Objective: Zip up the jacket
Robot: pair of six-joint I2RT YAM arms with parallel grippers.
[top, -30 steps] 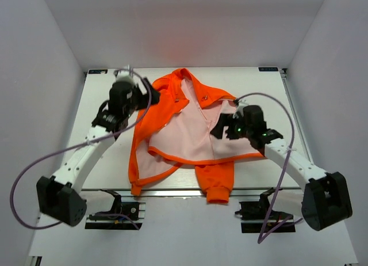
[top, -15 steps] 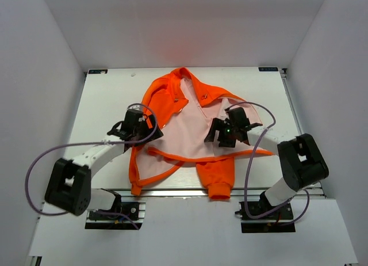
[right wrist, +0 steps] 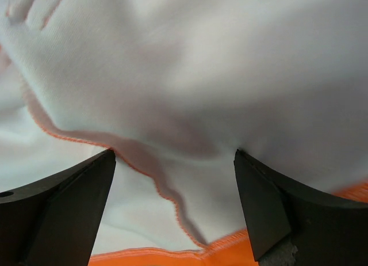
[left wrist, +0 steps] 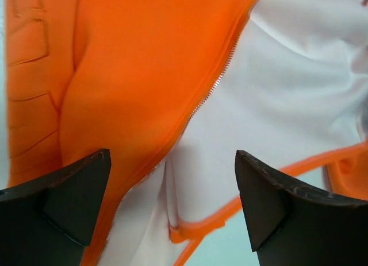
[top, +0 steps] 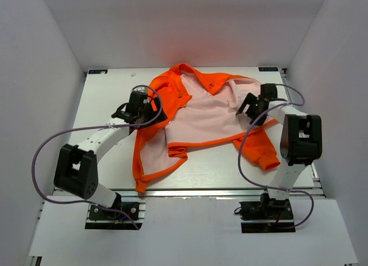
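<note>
The jacket (top: pixel 198 113) lies open on the white table (top: pixel 106 165), pale pink lining up, one sleeve (top: pixel 259 154) trailing toward the near right; the left gripper (top: pixel 150 111) hangs over the jacket's left front edge, fingers spread wide above the zipper teeth (left wrist: pixel 221 82); the right gripper (top: pixel 246 109) sits low over the lining on the right side, its fingers likewise wide apart.

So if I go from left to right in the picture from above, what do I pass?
left purple cable → left arm's fingers → orange jacket → right arm's fingers → right arm's black joint
</note>
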